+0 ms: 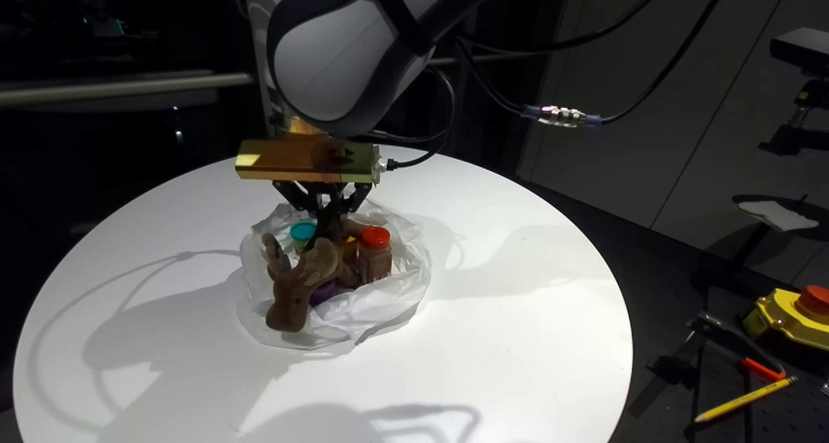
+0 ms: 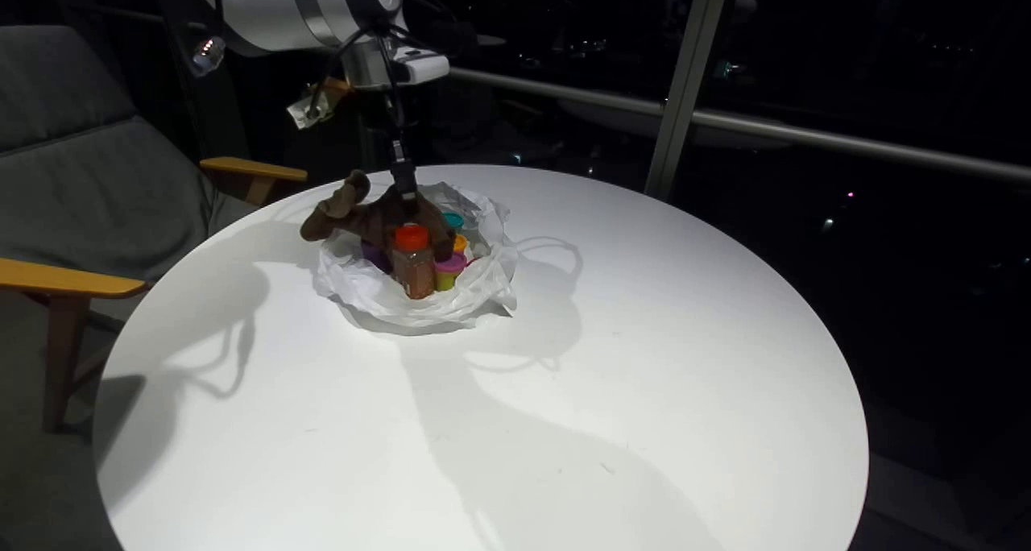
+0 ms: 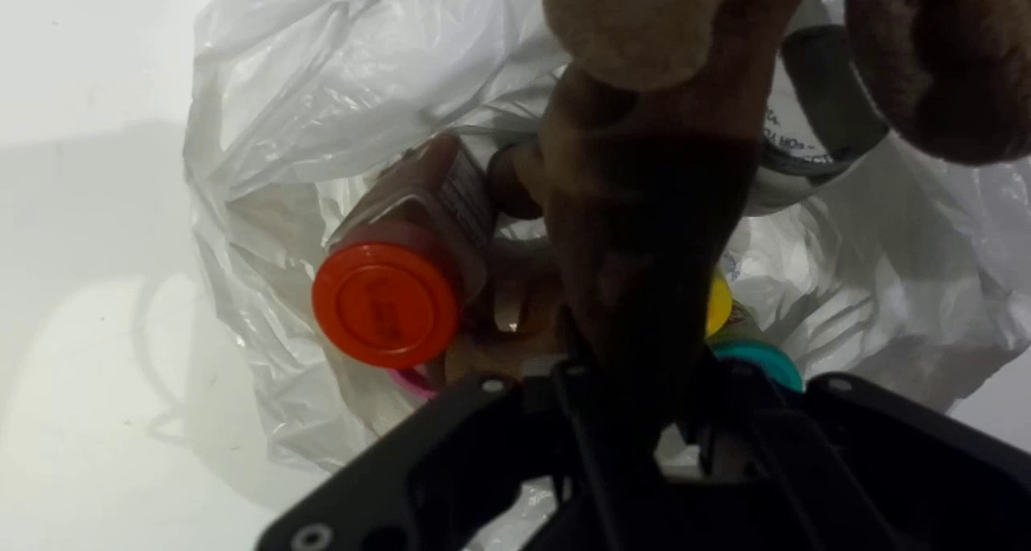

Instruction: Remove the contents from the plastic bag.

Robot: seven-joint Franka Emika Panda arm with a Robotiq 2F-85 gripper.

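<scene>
An opened white plastic bag (image 1: 388, 307) lies spread on the table, also in an exterior view (image 2: 387, 305) and the wrist view (image 3: 387, 43). My gripper (image 1: 331, 208) is over the bag, shut on the dark body of a brown moose plush (image 1: 289, 304); its fingertips are dim in the wrist view (image 3: 636, 366). The plush (image 2: 324, 221) tilts, its head over the bag's rim, its lower part among the contents. Beside it stands a red-lidded jar (image 2: 415, 271). Teal-lidded (image 3: 761, 362), yellow-lidded (image 3: 719, 303) and pink-lidded (image 2: 449, 265) tubs and a purple item (image 1: 324, 293) sit inside, partly hidden.
The round white table (image 1: 505, 339) carries the bag toward one side. A grey chair with wooden arms (image 2: 89, 172) stands by the table edge. A cable (image 1: 421, 161) loops from the gripper. A yellow box with a red button (image 1: 796, 317) is off the table.
</scene>
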